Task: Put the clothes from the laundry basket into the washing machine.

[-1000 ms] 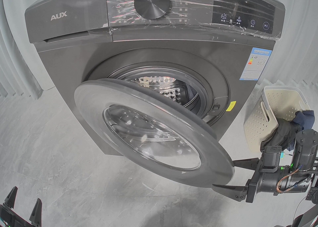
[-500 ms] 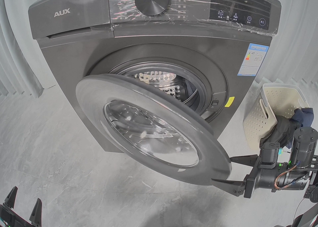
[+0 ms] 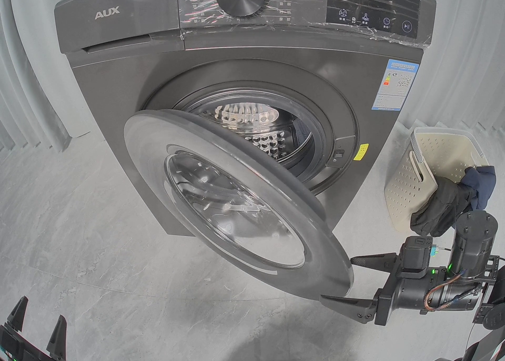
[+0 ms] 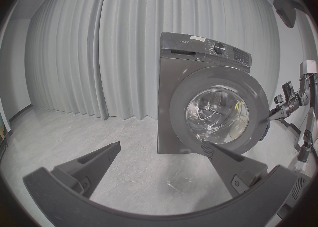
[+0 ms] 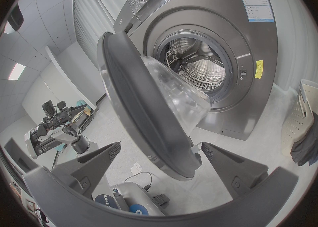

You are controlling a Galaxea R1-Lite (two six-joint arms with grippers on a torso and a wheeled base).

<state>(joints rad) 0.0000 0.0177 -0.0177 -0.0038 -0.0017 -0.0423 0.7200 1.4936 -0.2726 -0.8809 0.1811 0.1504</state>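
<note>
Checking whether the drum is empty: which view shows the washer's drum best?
Right wrist view: it looks past the open door straight into the drum. Head view catches its upper part above the door. Left wrist view faces the door's outside, which stands before it.

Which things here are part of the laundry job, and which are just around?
For the job: washing machine, open door, laundry basket, clothes draped over its rim, right tool open at the door's edge.
Just around: curtain, floor, label on the machine's front.

L pincer, R pincer: both spread wide.
</note>
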